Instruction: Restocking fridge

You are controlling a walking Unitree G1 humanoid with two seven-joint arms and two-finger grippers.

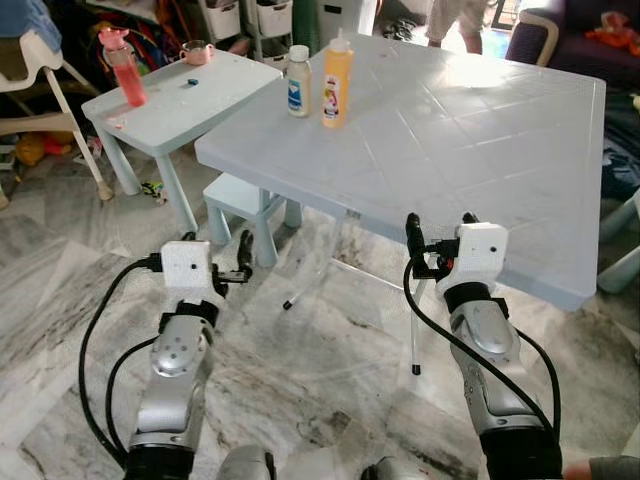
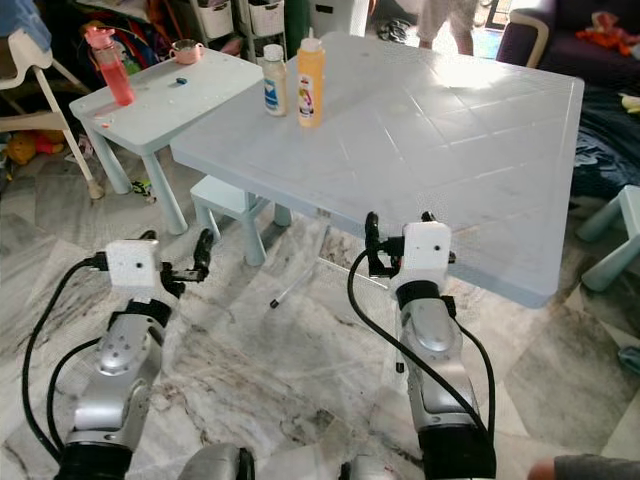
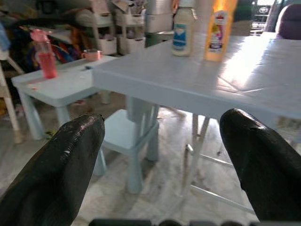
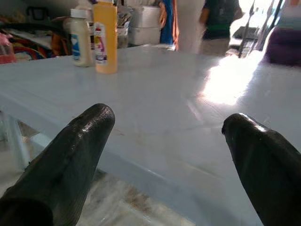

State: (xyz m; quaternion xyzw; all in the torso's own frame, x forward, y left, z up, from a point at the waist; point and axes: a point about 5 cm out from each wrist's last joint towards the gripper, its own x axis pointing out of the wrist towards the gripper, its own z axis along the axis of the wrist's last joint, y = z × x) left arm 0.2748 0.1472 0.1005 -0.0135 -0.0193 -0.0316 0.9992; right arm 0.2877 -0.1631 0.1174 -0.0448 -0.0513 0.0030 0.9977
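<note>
- Pale blue plastic forms the big table (image 1: 480, 140), and the two things to restock stand together near its far left corner: an orange squeeze bottle (image 1: 337, 80) and, just beside it on the left, a shorter white bottle (image 1: 299, 82) with a blue label.
- Both stand upright, close together but seemingly not touching.
- Left gripper (image 1: 232, 262) hovers at about table-top height over the marble floor (image 1: 330, 370) in front of the table, fingers spread apart and holding nothing.
- Right gripper (image 1: 440, 232) sits at the near table edge, also spread apart and empty, well apart from the bottles.
- I judge both bottles light and stiff enough to lift one-handed, though smooth plastic may slip; the orange one is tall and could tip if nudged near its cap.
- Taking hold around the mid-body, on the label band, looks safest.
- A small table (image 1: 185, 100) stands to the left, carrying a pink bottle (image 1: 124, 68) and a pink cup (image 1: 197, 52).
</note>
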